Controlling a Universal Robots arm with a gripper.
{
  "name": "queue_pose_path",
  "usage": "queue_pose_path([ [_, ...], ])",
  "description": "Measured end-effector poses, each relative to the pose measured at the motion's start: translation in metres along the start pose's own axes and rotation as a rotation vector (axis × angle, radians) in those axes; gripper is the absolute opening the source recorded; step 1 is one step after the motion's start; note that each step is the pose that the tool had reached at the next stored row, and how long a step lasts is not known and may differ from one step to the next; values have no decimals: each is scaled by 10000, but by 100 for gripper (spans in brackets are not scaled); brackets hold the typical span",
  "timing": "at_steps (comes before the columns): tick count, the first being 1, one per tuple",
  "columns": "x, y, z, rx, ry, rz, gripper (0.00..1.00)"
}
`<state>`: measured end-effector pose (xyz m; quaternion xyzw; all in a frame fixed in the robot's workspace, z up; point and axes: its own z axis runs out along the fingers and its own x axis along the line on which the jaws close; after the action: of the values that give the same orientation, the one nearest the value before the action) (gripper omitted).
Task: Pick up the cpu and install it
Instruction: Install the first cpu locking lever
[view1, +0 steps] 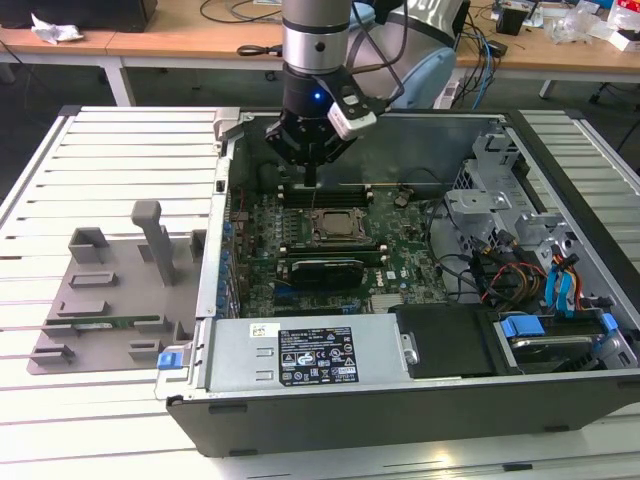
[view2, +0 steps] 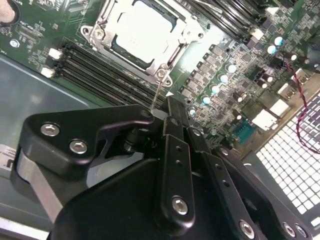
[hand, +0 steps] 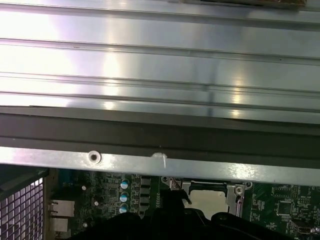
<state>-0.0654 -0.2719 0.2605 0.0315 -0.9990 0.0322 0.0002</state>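
Open computer case (view1: 420, 390) on a slatted metal table (view1: 120, 130), with my gripper (view1: 311, 178) inside the case, hovering just beyond the far edge of the CPU socket (view1: 338, 226). The cpu (view2: 145, 31) lies flat within the socket's metal frame (view2: 172, 55), its pale metal top exposed; I judge it seated and the grasp over. In the second wrist view the fingers (view2: 172, 145) appear drawn narrow, close together, with nothing between them.

Doing this step well, as I judge it: I would keep the tool vertical and clear of the frame's thin lever wire (view2: 158, 95), which stands just ahead of the fingertips, and avoid any sideways drag across the memory slots (view2: 100, 67) lying between gripper and socket.

What each view adds: the exterior view gives the whole layout, with the socket at about 5 o'clock from the gripper, the grey parts tray (view1: 110, 290) well apart at the exterior view's left, and the power supply (view1: 310, 355) at the near edge. The second wrist view alone resolves the chip's top, the frame screws and the lever wire. The first wrist view shows the case's side wall (hand: 160, 165) and the slatted table beyond it, with the cpu (hand: 207, 200) glimpsed at 6 o'clock below that wall.
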Motion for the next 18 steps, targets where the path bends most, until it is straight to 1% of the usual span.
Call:
queue_pose_path([
  [2,-26,-2,1,0,-1,0,11],
  [7,-48,-3,4,0,0,0,11],
  [13,-51,-3,4,-1,-1,0,11],
  [18,-51,0,45,-1,0,-1,11],
])
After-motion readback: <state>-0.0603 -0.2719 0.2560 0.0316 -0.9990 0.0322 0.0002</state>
